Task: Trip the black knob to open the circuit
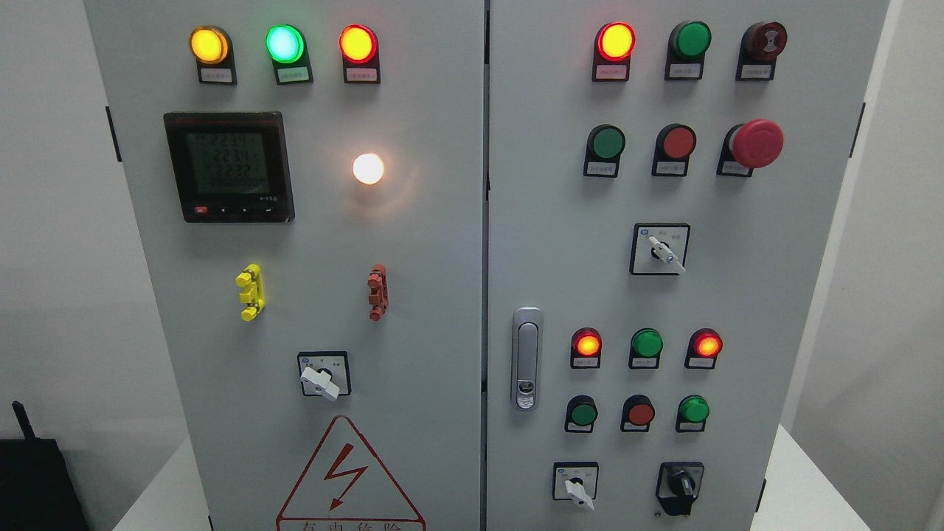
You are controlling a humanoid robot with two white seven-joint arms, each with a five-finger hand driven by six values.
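The black knob [680, 487] sits at the lower right of the right cabinet door [796, 295], inside a black surround, with its grip standing roughly upright. To its left is a white-handled selector switch [576, 487] whose handle points down to the right. No robot hand or arm shows anywhere in the head view.
The grey cabinet has two doors with a metal latch handle [526, 358] near the seam. Lit lamps, coloured push buttons and a red mushroom stop button [755, 143] fill the right door. The left door carries a meter [228, 167], another white selector and a warning triangle [346, 479].
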